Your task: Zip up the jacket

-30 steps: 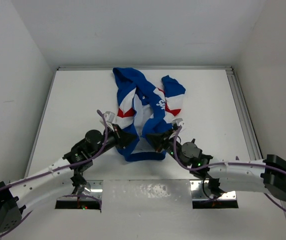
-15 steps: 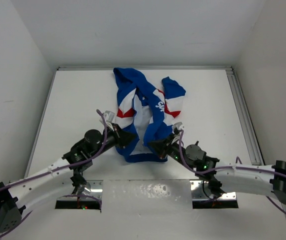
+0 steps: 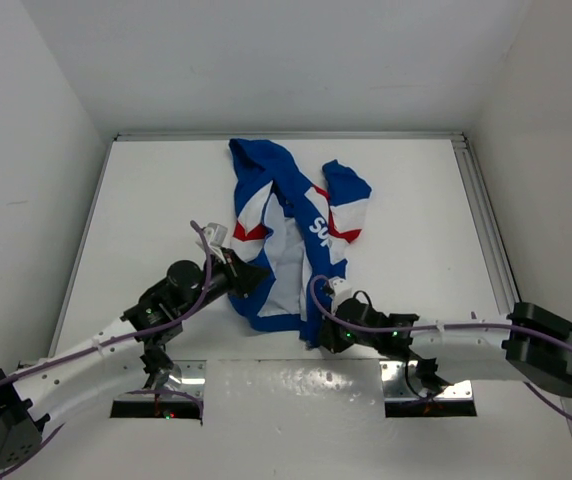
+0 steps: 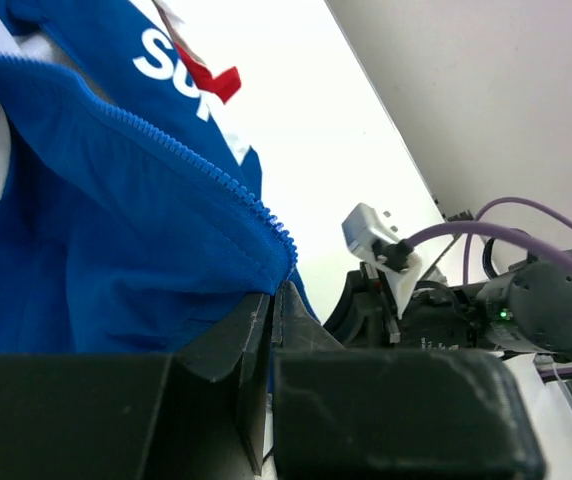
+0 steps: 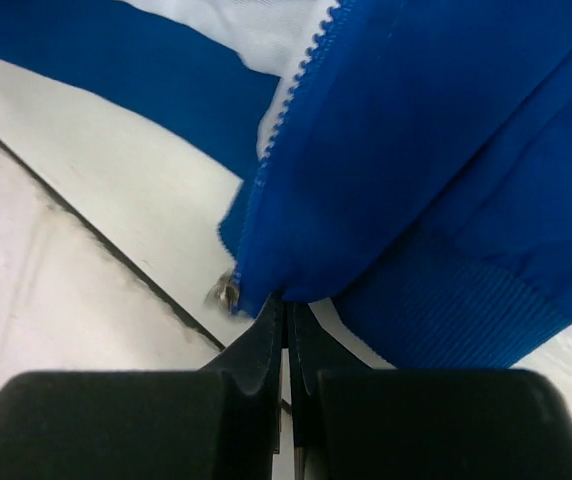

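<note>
Jacket lay unzipped on the white table, roughly centre, running from the far edge to a hem at the near end, between the arms. White lining showed in the open front, and the white lettering sat on the right panel. Left gripper was at the left front panel's near corner. In the wrist view its jaws were pinched together on blue fabric just below the bottom end of the zipper teeth, with no gap visible. Right gripper was low at the right panel's near corner, close to the table's near edge. Its jaws were also fully clamped on the blue hem edge, right under the other row of teeth. A small metal piece sat just left of the pinch point; too blurred to tell what it was.
</note>
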{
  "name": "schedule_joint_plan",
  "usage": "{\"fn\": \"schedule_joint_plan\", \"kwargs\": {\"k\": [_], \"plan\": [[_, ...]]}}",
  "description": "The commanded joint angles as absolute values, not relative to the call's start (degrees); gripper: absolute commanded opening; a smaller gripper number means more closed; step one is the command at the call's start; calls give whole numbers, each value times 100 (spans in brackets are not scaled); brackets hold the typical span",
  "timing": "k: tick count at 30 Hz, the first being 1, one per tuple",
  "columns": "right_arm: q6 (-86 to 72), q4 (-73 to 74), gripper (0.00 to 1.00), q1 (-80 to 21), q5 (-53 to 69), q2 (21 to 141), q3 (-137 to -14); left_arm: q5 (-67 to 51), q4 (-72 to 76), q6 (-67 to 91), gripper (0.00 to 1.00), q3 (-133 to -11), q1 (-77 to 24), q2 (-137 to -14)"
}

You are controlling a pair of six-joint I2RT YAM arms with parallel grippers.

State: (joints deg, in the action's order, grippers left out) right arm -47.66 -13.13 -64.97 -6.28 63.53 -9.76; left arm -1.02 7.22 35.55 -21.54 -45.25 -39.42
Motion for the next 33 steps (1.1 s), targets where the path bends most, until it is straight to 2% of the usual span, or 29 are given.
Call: {"fn": "schedule_joint_plan", "kwargs": {"k": [1, 5, 13, 24, 27, 31, 33], "plan": [[-4843, -810, 0, -6513, -483, 6530, -1335, -70, 852, 3428, 0, -2171, -4447, -3920], [-4843, -379, 35, -6513, -553, 6609, -1643, -105, 958, 3524, 0, -2039, -4447, -3937], [-4895, -202, 39, -6513, -650, 6680, -1995, -105, 923, 3472, 0, -2039, -4447, -3955], [-5167, -316, 34, -6513, -1081, 7057, -1881, -79, 906, 3507, 0, -1986, -4447, -3840], [-5185, -545, 26, -6513, -1037, 7119, -1785, -79, 940, 3507, 0, -1952, -4447, -3823], [-5265, -615, 6, -6513, -1125, 7146, -1714, -105, 853, 3490, 0, -2012, -4447, -3858], [-5247, -703, 0, -6513, -1125, 7172, -1688, -62, 905, 3515, 0, -1926, -4447, -3815]]}}
